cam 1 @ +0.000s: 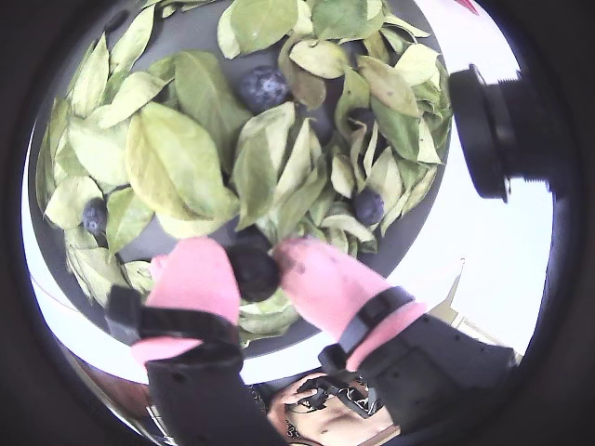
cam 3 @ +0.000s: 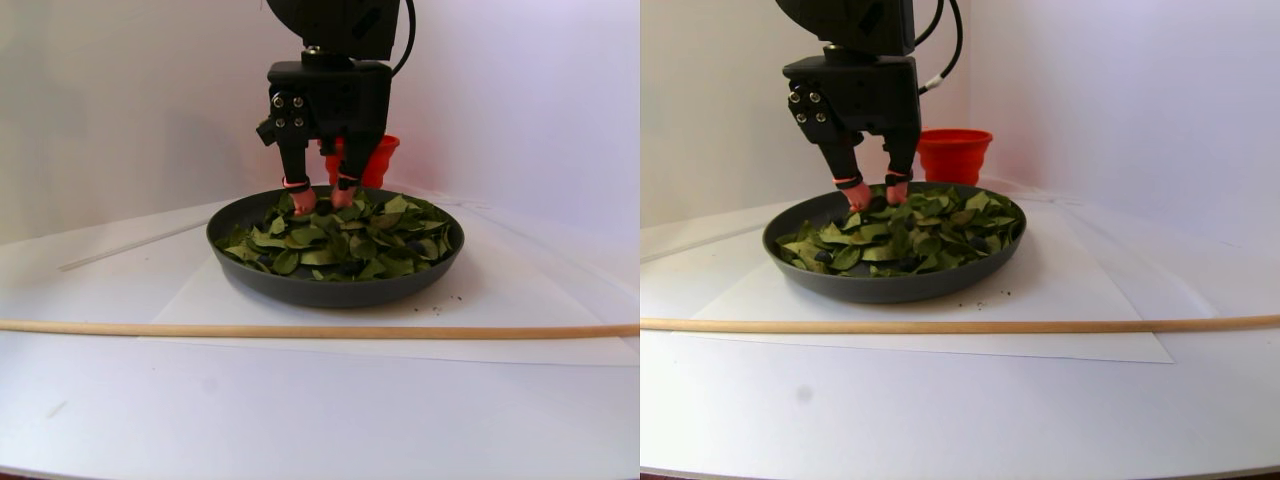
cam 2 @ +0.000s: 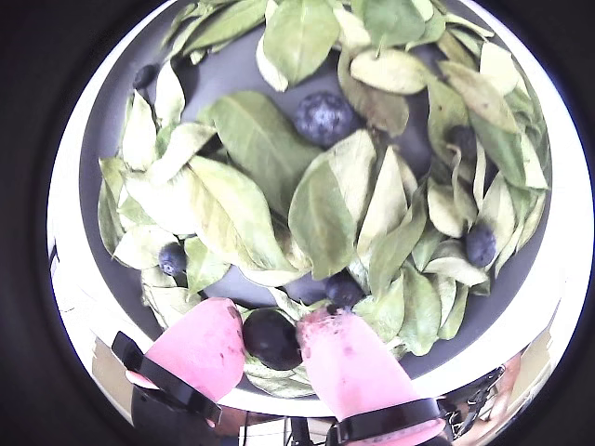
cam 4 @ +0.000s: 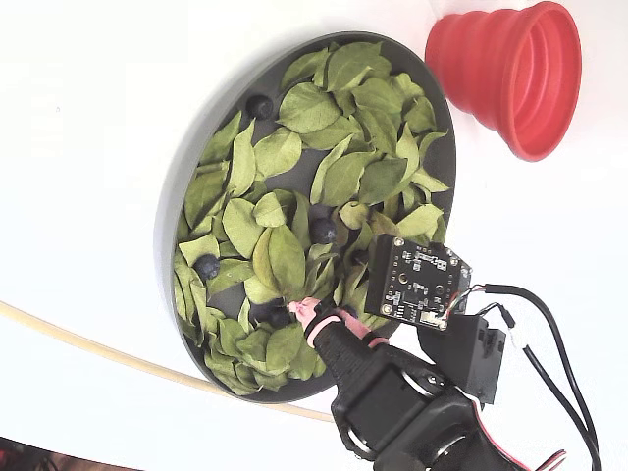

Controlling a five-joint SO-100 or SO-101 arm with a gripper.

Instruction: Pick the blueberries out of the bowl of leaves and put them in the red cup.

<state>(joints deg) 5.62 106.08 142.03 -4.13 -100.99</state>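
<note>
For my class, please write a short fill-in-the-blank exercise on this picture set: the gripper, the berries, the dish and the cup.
1. The gripper, with pink fingertips, is closed on a dark ____.
2. The blueberries lie among green ____ in the bowl.
3. The cup beside the bowl is ____ in colour.
4. In the stereo pair view, a long thin wooden ____ lies on the table in front of the bowl.

Missing words: blueberry; leaves; red; stick

We read no text, label or number anywhere. The circuit board [cam 4: 416, 282] just beside the gripper [cam 4: 316, 312] may carry tiny markings, but they're too small to make out.
</note>
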